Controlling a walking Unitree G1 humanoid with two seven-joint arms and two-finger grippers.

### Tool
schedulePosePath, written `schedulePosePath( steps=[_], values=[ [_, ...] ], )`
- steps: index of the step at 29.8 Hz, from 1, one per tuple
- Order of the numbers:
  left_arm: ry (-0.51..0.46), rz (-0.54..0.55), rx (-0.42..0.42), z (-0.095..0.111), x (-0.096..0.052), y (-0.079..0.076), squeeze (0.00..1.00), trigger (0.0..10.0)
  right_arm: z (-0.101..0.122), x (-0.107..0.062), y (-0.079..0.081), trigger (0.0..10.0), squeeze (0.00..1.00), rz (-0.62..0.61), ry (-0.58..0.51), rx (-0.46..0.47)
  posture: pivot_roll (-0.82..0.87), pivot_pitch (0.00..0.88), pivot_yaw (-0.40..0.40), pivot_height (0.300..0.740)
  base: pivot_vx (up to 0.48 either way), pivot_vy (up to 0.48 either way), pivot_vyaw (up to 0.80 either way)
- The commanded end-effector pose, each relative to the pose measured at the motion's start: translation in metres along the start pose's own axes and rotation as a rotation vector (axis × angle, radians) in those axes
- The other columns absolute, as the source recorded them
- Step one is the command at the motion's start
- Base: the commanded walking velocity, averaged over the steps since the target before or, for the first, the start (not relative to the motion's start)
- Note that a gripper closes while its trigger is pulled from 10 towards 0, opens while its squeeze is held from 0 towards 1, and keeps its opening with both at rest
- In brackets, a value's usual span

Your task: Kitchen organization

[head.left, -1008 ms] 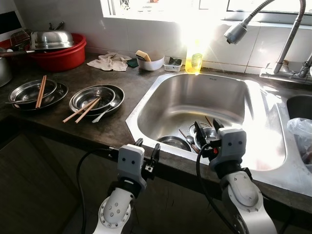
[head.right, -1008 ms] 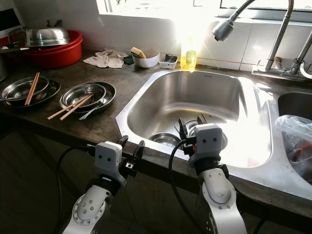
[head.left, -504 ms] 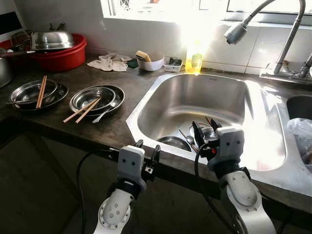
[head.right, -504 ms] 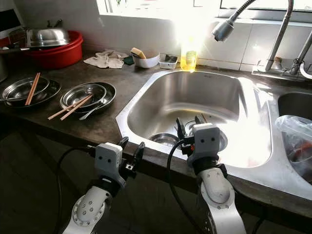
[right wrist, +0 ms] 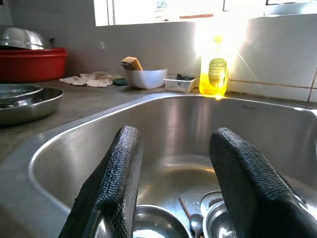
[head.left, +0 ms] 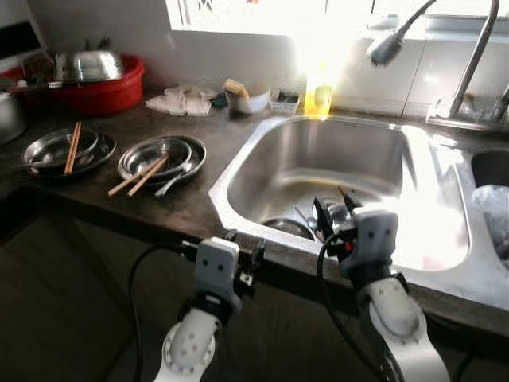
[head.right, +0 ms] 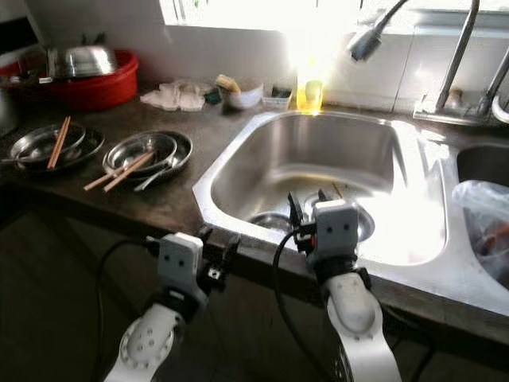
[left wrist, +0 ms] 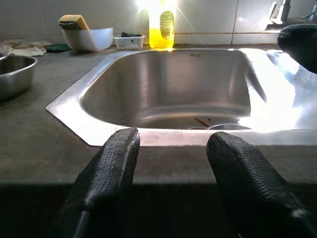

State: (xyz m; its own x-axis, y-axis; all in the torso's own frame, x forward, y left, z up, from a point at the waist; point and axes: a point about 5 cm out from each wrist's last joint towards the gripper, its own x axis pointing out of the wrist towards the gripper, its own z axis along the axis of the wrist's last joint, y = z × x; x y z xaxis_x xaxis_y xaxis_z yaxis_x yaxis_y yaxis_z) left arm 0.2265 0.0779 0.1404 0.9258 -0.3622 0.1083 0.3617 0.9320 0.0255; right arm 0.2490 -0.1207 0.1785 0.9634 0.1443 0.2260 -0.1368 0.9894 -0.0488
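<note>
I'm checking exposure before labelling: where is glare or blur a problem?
Eye views: soft motion blur, the window blown out, glare washing the sink right side. Wrist views: sharp, flare around the yellow soap bottle.

Strong backlight from the window (head.left: 238, 12) ahead of me; it blows out white. Glare flares around the yellow bottle (head.right: 309, 91) and bleaches the right side of the sink (head.left: 433, 231). My head views are softly blurred. Wrist views sharper; cabinet front below the counter (head.left: 95, 191) sits in deep shade
</note>
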Motion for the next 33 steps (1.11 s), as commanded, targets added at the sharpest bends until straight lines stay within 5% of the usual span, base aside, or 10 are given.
schedulePosePath(
  steps=[1, 33],
  values=[
    [0.025, -0.003, 0.000, -0.0037, -0.0003, -0.0003, 0.00, 10.0, 0.0041, -0.0005, 0.0008, 10.0, 0.00, -0.003, -0.012, -0.001, 0.03, 0.032, 0.017, 0.740, -0.307, 0.000, 0.00],
    [0.034, -0.002, 0.002, -0.0055, -0.0017, 0.0007, 0.00, 10.0, 0.0035, 0.0004, 0.0027, 10.0, 0.00, -0.006, -0.005, 0.005, 0.04, 0.042, 0.018, 0.740, -0.325, 0.000, 0.00]
  ],
)
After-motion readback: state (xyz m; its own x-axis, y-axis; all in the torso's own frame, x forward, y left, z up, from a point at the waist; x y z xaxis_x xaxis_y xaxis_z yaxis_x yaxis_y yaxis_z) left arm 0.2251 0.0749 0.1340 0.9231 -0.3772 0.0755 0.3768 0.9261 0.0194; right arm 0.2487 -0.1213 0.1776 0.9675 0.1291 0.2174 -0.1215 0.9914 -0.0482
